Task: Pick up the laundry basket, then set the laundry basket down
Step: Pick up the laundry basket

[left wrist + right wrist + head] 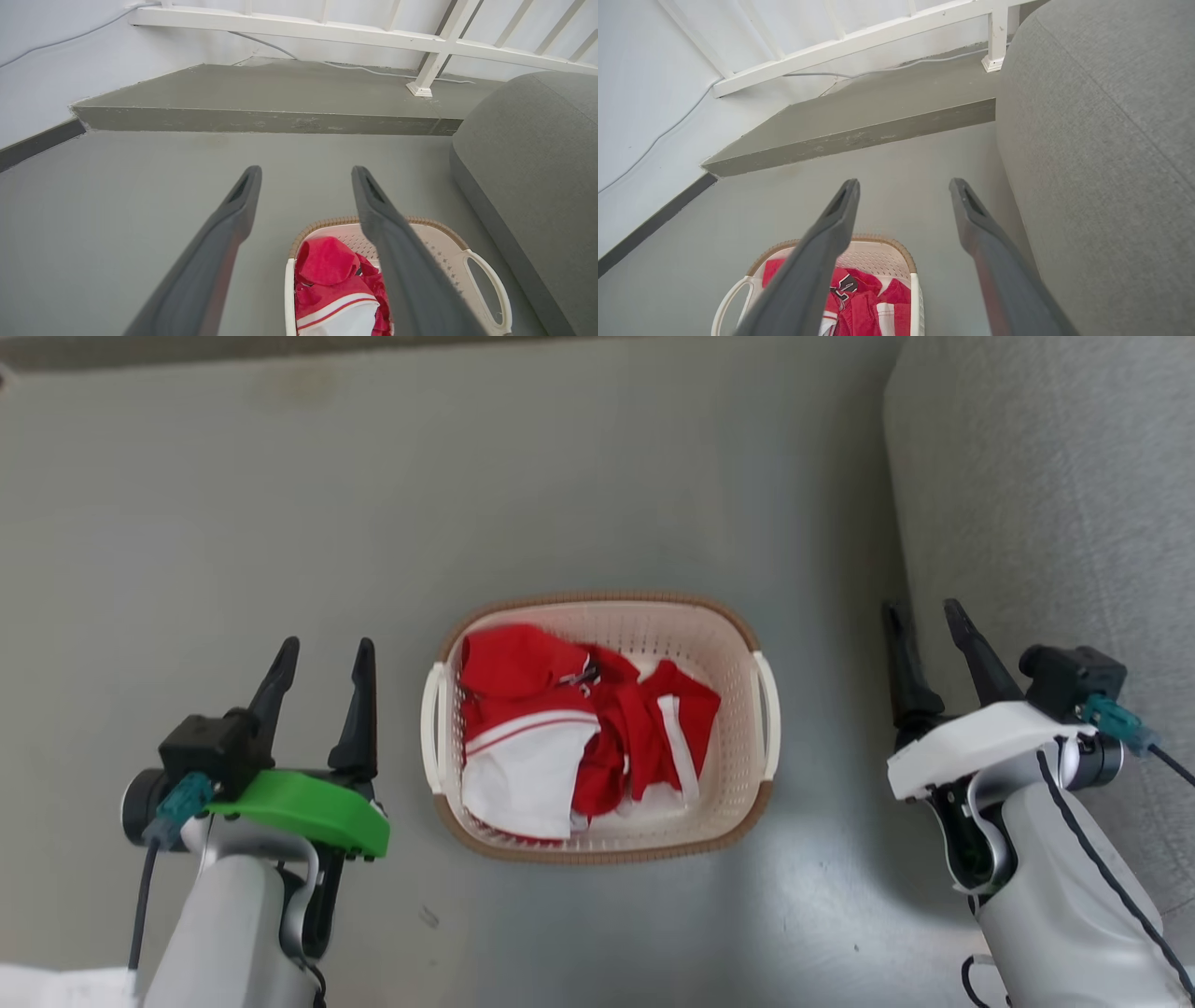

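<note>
Pickup not begun: basket (602,599) sat on the floor (597,476) at 12 o'clock, untouched.
My left claw (327,646) at 9 and right claw (922,609) at 3 were both spread apart, empty; next, I judged, each needed 1 of the handles (431,728).

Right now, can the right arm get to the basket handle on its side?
Probably yes. The right gripper is open beside the basket, and just bare floor lies between it and the white handle on that side. The grey sofa is on the gripper's other side, out of the way.

Grey sofa (1046,476), raised grey step (261,119), white railing (327,32), red-and-white clothes (560,709)
</note>
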### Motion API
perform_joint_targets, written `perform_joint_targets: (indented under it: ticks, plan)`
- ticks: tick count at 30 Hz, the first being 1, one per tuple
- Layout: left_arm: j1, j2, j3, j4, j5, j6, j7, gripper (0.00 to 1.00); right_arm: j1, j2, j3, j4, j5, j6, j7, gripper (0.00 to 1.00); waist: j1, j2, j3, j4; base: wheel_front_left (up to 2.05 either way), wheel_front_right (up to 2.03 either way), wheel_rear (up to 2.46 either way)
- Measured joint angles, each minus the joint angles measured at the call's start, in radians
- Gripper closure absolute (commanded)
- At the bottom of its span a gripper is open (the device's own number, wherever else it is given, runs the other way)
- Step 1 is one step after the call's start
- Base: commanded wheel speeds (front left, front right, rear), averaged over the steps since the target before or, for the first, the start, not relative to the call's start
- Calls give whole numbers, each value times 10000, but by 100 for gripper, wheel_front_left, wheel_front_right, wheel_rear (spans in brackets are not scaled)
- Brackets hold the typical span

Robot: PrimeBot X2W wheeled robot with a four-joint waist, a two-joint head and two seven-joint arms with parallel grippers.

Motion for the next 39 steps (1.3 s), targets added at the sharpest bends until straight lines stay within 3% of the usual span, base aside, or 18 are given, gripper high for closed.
perform_joint_targets:
  ticks: [16, 39]
  plan:
    - [-1944, 81, -830, 2048, -180, -44, 58, 0, -1524, 132, 311, 1960, 109, 107, 253, 0, 1, 0, 1938, 129, 0, 0, 0]
    - [-4642, 73, -2021, 4836, -1283, -79, 1296, 0, -3885, 268, 1047, 4349, 222, 305, 792, 0, 1, 0, 4490, 218, 0, 0, 0]
